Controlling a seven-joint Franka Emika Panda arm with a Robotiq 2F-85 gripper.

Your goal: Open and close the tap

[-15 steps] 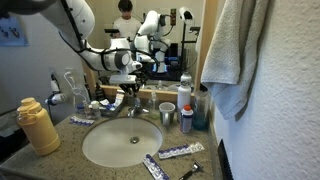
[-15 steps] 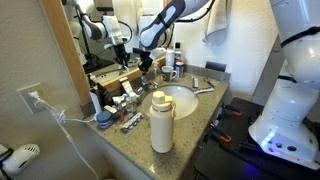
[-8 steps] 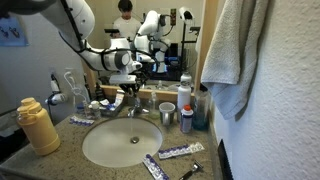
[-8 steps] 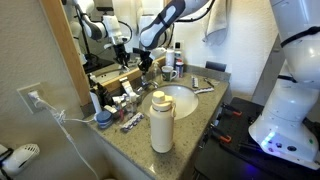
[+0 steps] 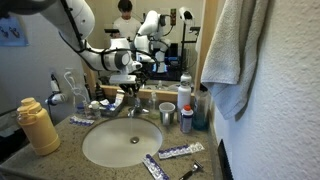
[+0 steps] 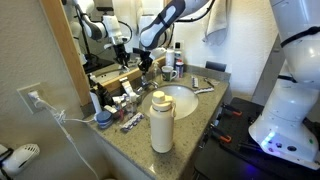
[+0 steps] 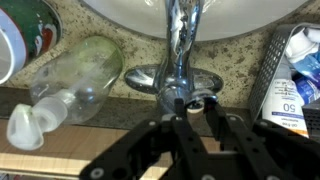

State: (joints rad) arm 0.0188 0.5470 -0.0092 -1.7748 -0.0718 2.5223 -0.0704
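Note:
The chrome tap (image 7: 178, 60) stands at the back of the sink (image 7: 130, 10), its spout running up the wrist view. My gripper (image 7: 195, 106) sits right over the tap's rear end, with one black finger on each side of the metal handle (image 7: 194, 97). The jaws look closed onto it. In both exterior views the gripper (image 5: 133, 83) (image 6: 146, 63) hangs low over the tap (image 5: 137, 108) behind the basin (image 5: 122, 142), and the tap's spout shows below it.
A clear bottle (image 7: 80, 80) lies just beside the tap, and a dark rack of tubes (image 7: 292, 80) is on its other side. A yellow bottle (image 5: 38, 125) (image 6: 161, 122), a cup (image 5: 166, 112), a spray can (image 5: 186, 118) and a toothpaste tube (image 5: 180, 152) ring the sink. A towel (image 5: 235, 50) hangs on the wall.

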